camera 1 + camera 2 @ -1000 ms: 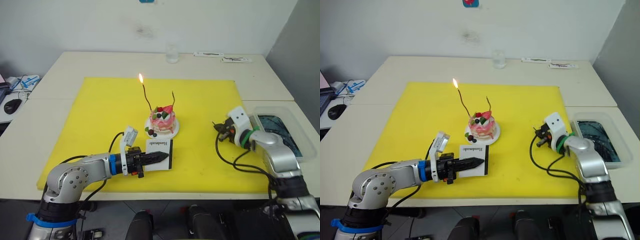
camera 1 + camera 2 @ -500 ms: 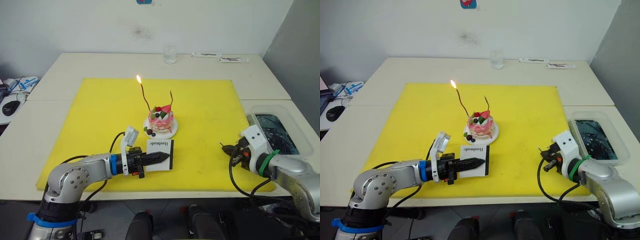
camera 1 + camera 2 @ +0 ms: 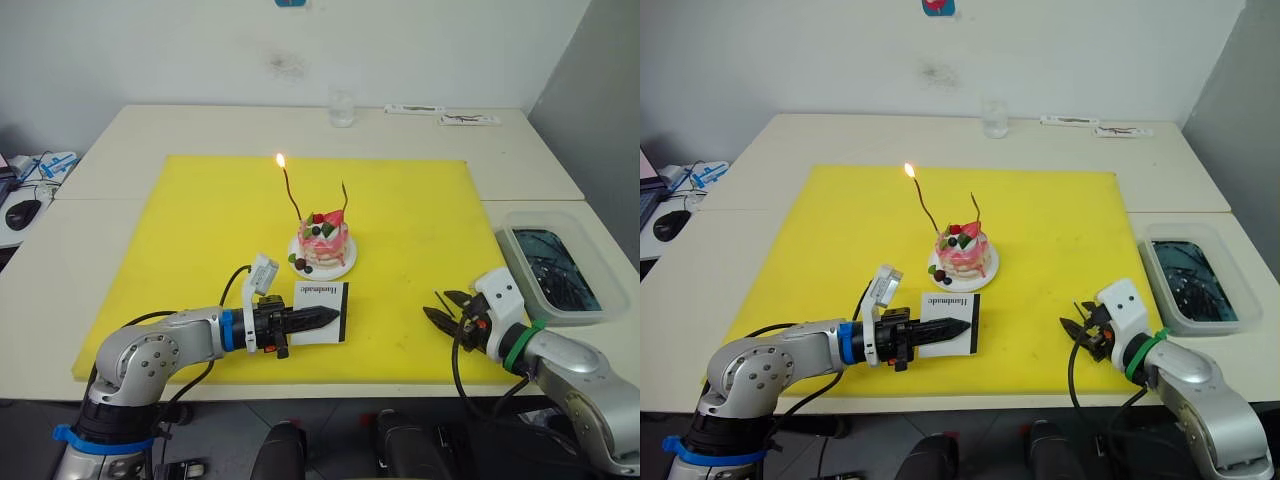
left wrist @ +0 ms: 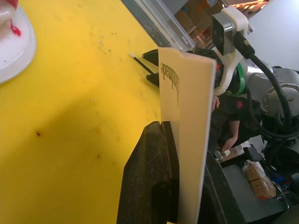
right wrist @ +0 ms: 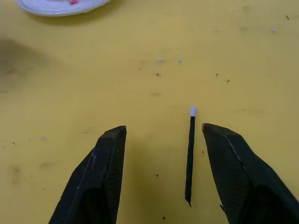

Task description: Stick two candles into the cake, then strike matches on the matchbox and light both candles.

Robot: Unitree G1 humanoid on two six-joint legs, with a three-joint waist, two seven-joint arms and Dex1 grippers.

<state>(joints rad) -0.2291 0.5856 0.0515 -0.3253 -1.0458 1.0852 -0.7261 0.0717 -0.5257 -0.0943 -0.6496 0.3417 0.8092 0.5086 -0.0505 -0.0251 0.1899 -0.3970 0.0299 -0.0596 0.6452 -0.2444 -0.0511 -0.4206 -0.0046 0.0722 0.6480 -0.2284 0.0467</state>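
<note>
Right gripper (image 5: 161, 168): we found its two black fingers spread wide and holding nothing, low over the mat near its front right.
Match (image 5: 190, 156): it lay flat on the mat between those open fingers, closer to one of them; its long axis ran along the fingers' own direction, pale head pointing away from the wrist.
Coming move: we judged that the fingers needed to close across the stick's width, and that the right arm was clearly the nearer one.
Left gripper (image 3: 318, 318): we saw it clamped on the matchbox (image 3: 322, 306), holding the box on edge, lettering visible.
Cake (image 3: 323, 243): it stood on its white plate (image 3: 342, 267), just beyond the matchbox, well apart from the match.
Candles: both stood in the cake; the left candle (image 3: 291, 195) burned, the right candle (image 3: 346, 196) appeared unlit, though its tip was too small to be certain.
Surface: a yellow mat (image 3: 200, 220) covered a pale table (image 3: 130, 130).
Room: a clear tray (image 3: 552, 272) sat right of the mat; a glass (image 3: 342, 107) stood at the far edge.
</note>
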